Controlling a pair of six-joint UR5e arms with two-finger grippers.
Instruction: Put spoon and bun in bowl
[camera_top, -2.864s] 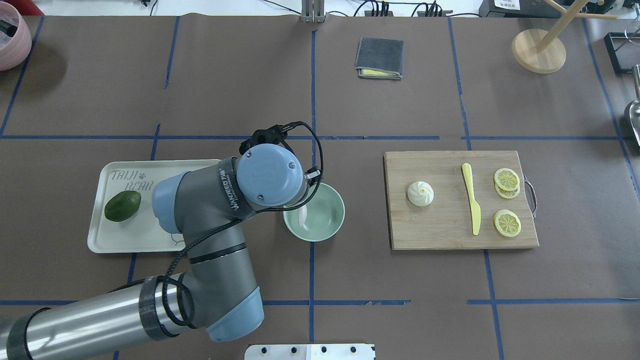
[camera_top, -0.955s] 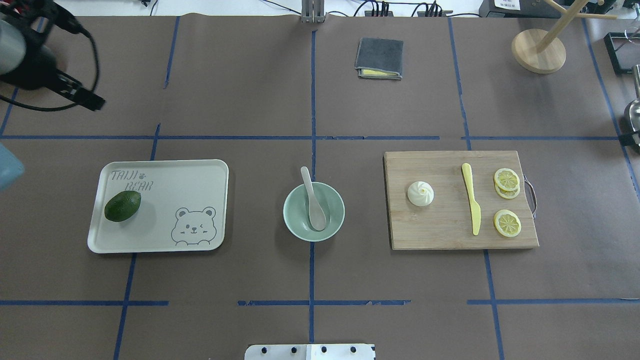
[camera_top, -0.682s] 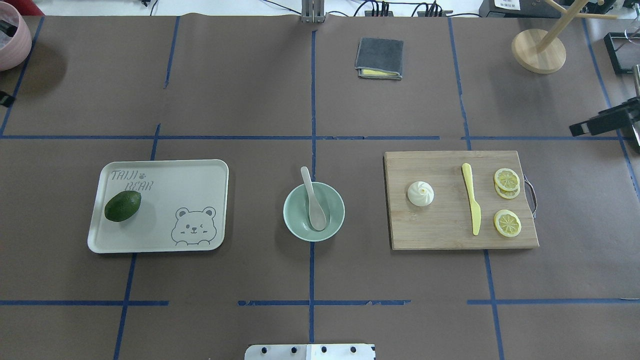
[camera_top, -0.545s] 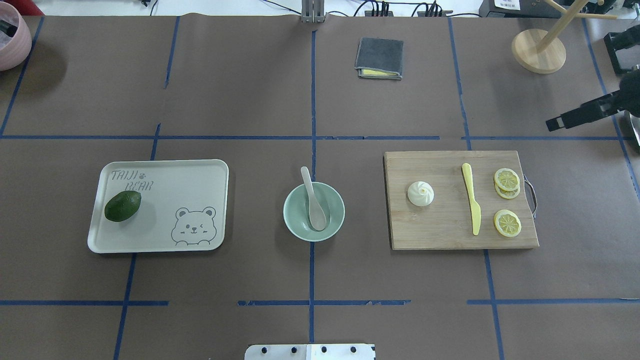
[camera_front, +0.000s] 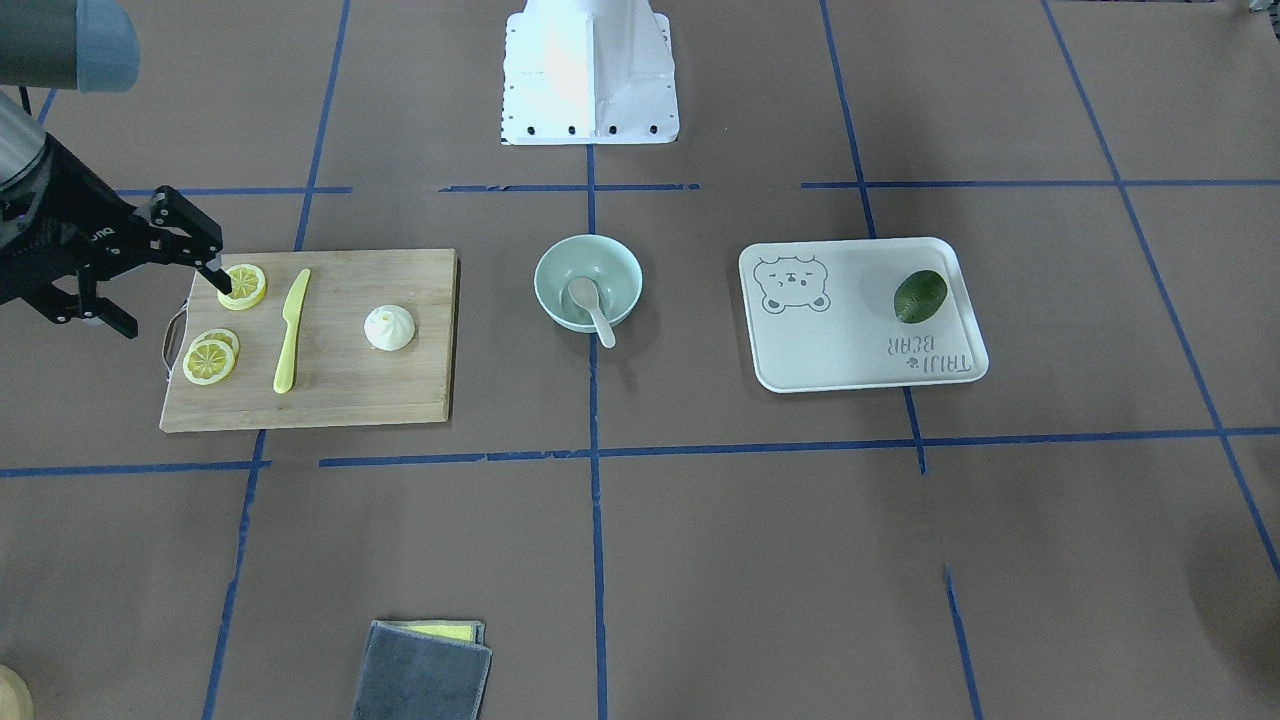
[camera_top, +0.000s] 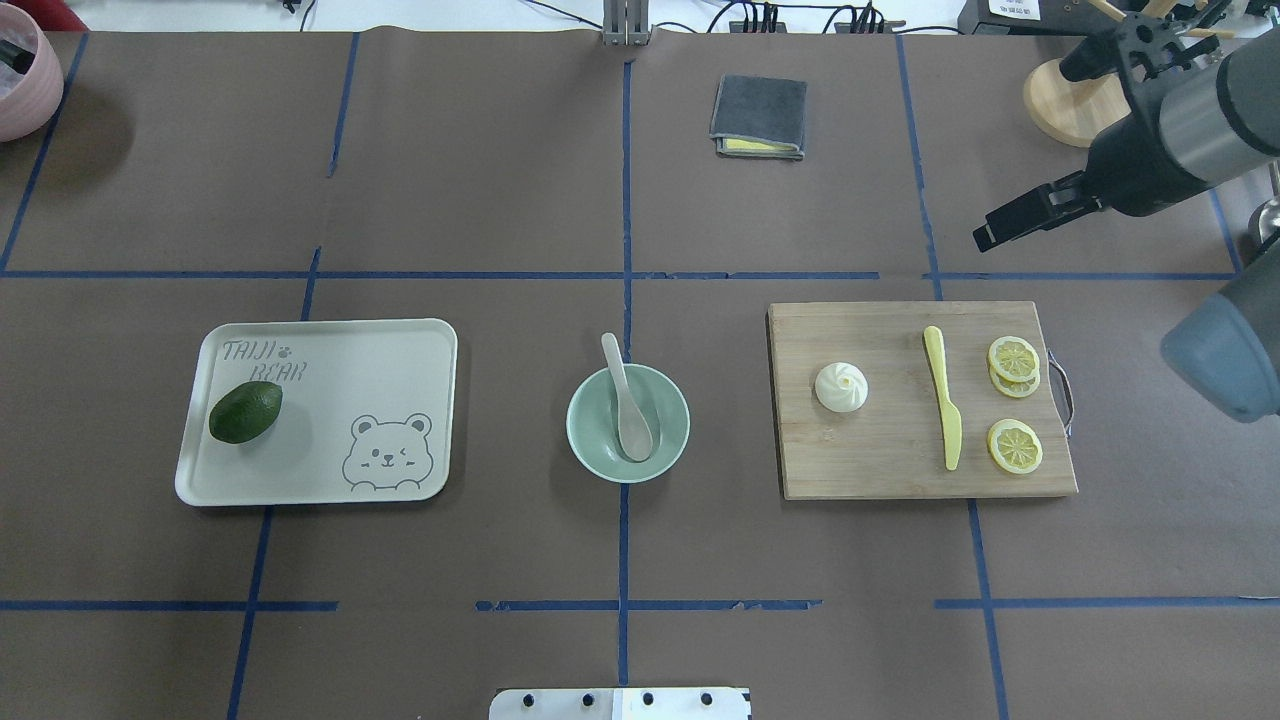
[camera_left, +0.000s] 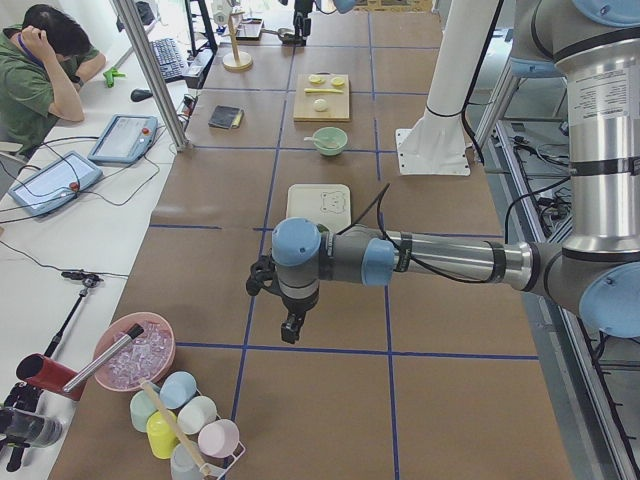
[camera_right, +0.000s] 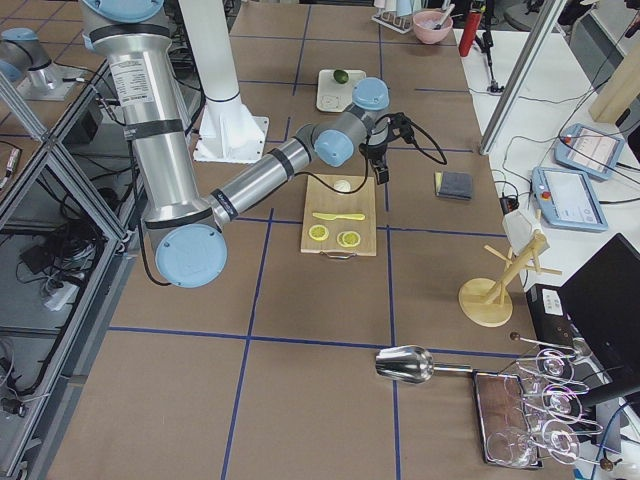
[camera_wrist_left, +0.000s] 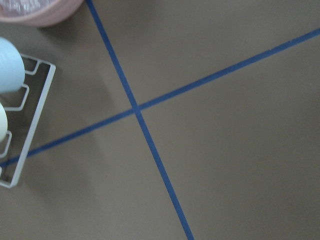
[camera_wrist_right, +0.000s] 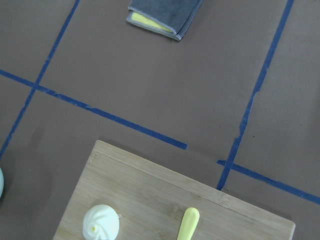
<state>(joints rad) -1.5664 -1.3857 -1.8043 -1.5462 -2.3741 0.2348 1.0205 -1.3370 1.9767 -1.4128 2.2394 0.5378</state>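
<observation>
The off-white spoon (camera_top: 626, 400) lies in the mint-green bowl (camera_top: 578, 432), scoop inside, handle over the far rim; both also show in the front view, spoon (camera_front: 591, 305) and bowl (camera_front: 546, 272). The white bun (camera_top: 841, 387) sits on the wooden cutting board (camera_top: 880, 462), and shows low in the right wrist view (camera_wrist_right: 101, 225). My right gripper (camera_front: 175, 307) is open and empty, raised near the board's lemon end; in the overhead view it (camera_top: 1005, 222) hangs beyond the board's far right corner. My left gripper (camera_left: 290, 327) hangs far off at the table's left end; I cannot tell whether it is open or closed.
A yellow knife (camera_top: 943, 400) and lemon slices (camera_top: 1014, 358) share the board. A bear-print tray (camera_top: 400, 350) with an avocado (camera_top: 245, 411) lies left of the bowl. A grey cloth (camera_top: 759, 116) and a wooden stand (camera_top: 1050, 105) are at the back.
My left arm has drawn back from the bowl and left the overhead view, with the spoon left in the bowl. My right arm has come in from the right edge toward the board.
</observation>
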